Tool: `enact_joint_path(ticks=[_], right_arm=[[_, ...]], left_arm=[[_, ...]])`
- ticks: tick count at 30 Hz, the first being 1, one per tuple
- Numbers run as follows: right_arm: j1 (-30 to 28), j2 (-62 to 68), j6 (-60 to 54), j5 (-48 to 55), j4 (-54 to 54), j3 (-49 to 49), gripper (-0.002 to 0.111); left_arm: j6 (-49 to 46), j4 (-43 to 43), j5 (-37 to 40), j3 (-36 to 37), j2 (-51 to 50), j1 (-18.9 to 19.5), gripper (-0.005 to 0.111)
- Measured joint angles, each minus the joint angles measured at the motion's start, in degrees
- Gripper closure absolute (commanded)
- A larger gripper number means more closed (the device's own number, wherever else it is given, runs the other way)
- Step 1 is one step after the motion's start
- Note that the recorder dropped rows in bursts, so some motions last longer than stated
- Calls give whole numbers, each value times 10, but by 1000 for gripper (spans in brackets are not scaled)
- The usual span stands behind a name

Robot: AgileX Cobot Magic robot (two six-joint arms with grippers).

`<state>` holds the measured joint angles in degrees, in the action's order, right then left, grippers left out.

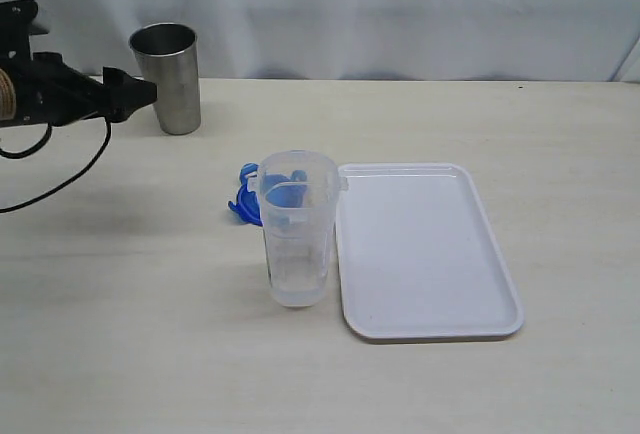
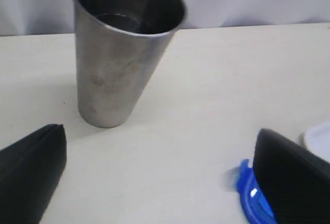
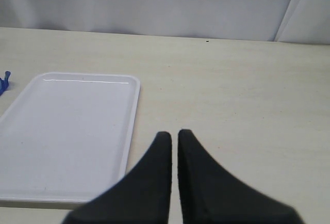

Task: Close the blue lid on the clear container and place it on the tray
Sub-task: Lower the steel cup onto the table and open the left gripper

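Observation:
The clear container stands upright and uncovered at the table's middle, just left of the white tray. The blue lid lies on the table just behind and left of the container, partly hidden by it. My left gripper hovers at the far left, well apart from both. In the left wrist view this gripper is open and empty, with the blue lid peeking out beside one finger. My right gripper is shut on nothing, beside the tray. It is outside the exterior view.
A grey steel cup stands at the back left, just right of my left gripper, and looms close in the left wrist view as the steel cup. A white backdrop closes off the table's far edge.

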<state>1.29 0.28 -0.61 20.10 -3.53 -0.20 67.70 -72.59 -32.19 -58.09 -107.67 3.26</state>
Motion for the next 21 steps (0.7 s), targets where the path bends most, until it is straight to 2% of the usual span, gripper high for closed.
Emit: enact_joint_path(ticks=[6,9,15,21], right_arm=[[0,0,0,0,0,0,104],[0,0,0,0,0,0,104],[0,0,0,0,0,0,104],[0,0,0,0,0,0,104]], left_arm=[[132,-143,-10,0,92,0,16],[153,-210,-47,0,153,0,16],[159,-223,-76,0,235,0,16],[159,-225,-77,-1,237,0,16]])
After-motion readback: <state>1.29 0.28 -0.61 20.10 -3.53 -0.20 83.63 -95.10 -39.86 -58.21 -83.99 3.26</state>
